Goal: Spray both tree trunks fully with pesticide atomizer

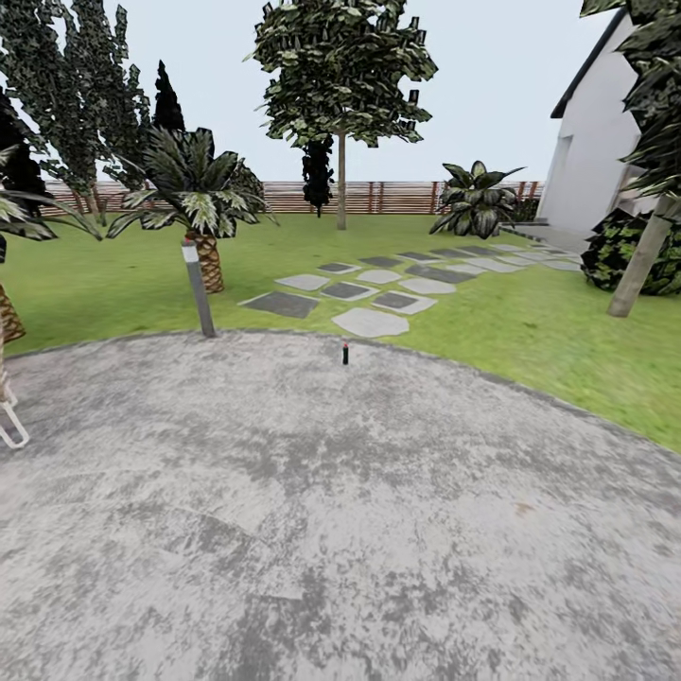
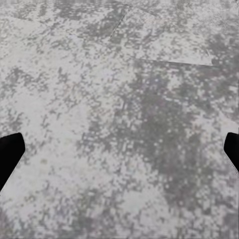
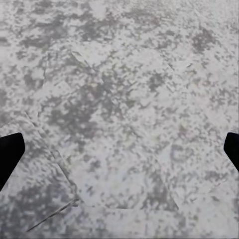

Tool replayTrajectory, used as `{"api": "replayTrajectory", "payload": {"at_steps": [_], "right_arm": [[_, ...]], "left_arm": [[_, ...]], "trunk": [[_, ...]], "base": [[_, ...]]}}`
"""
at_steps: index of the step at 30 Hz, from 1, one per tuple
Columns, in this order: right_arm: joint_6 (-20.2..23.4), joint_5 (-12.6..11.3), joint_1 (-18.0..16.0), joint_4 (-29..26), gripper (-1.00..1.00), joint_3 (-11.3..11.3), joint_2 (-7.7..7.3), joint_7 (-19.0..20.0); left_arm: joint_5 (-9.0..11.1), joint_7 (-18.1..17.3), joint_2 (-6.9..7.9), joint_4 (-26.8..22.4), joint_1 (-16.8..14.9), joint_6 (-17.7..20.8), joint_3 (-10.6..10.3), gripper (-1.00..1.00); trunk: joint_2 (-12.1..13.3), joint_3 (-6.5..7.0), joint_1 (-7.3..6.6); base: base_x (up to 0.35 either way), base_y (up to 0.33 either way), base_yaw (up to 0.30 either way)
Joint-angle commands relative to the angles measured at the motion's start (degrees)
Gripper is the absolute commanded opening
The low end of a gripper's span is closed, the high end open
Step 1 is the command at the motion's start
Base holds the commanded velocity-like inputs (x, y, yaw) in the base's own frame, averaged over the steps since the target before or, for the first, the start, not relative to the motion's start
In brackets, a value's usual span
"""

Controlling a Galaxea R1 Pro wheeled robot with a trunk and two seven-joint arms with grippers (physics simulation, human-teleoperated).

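atomizer: 1 | pale-trunk trees: 2 | lamp post: 1

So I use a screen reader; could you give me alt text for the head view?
A small pesticide atomizer with a red tip stands at the far edge of a grey paved circle. Beyond lie lawn, stepping stones, a wooden fence and a pale-trunked tree.

atomizer on paving edge | stepping stones behind | lamp post left | tree far behind
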Motion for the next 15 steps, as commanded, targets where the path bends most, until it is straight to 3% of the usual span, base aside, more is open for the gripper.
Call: {"api": "replayTrajectory", "payload": {"at_steps": [1, 8, 10, 11, 15], "right_arm": [[-0.03, -0.03, -0.01, 1.92, 1.0, -0.01, 0.74, 0.01], [-1.53, -0.28, -0.01, 6.2, 1.0, -0.19, 2.55, -0.01], [-8.61, -0.36, -0.01, 6.3, 1.0, -0.31, 2.84, -0.16], [-14.91, -0.35, -0.01, 6.36, 1.0, -0.34, 2.9, -0.2], [-23.31, -0.35, -0.01, 6.47, 1.0, -0.34, 2.96, -0.2]], "left_arm": [[0.0, 0.0, 0.0, 0.01, 0.0, 0.0, 0.0, 1.0], [0.0, 0.0, 0.0, 0.01, 0.03, 0.01, 0.0, 1.0], [0.0, 0.0, 0.0, 0.01, 0.03, 0.03, 0.0, 1.0], [0.0, 0.0, 0.0, 0.02, 0.04, 0.04, 0.0, 1.0], [0.0, 0.0, 0.0, 0.02, 0.03, 0.05, 0.0, 1.0]], "trunk": [[0.0, 0.0, 0.0], [0.0, 0.05, 0.0], [0.0, 0.16, 0.0], [0.0, 0.19, 0.0], [0.0, 0.24, 0.0]], "base": [[0.338, 0.076, 0.0], [0.338, 0.076, 0.0], [0.338, 0.076, 0.0], [0.338, 0.076, 0.0], [0.338, 0.076, 0.0]]}}
